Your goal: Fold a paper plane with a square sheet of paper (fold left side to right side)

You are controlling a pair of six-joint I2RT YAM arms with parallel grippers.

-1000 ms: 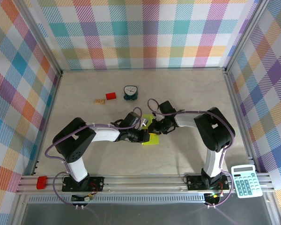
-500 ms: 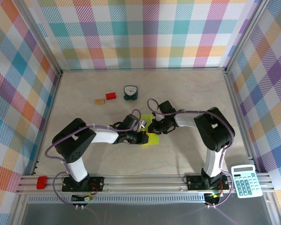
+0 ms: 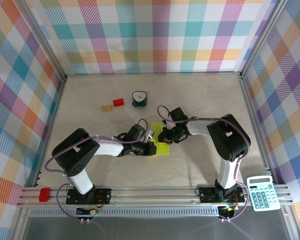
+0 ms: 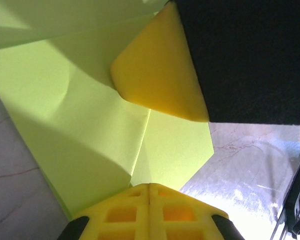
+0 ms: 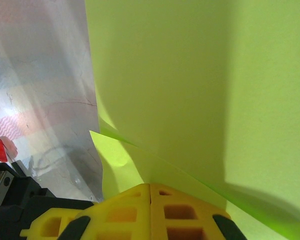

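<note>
The lime yellow-green sheet of paper (image 3: 163,148) lies partly folded at the table's middle, with both grippers on it. My left gripper (image 3: 151,148) is shut, its tips resting on the paper's near left part. In the left wrist view its yellow fingertips (image 4: 150,186) meet at a crease in the paper (image 4: 80,130). One yellow finger of the right gripper (image 4: 160,75) presses just beyond. My right gripper (image 3: 165,136) is shut too, and its tips (image 5: 150,186) push against a raised flap of paper (image 5: 180,75). No finished paper plane shows.
A teal clock (image 3: 139,98), a red block (image 3: 118,102) and a small tan block (image 3: 107,107) sit further back on the left. A calculator (image 3: 262,192) lies at the near right corner and a red clamp (image 3: 44,194) on the front rail. Plaid walls close three sides.
The left arm has drawn back to the left, sliding its shut gripper a little toward the near left along the paper. The right arm has stayed still.
</note>
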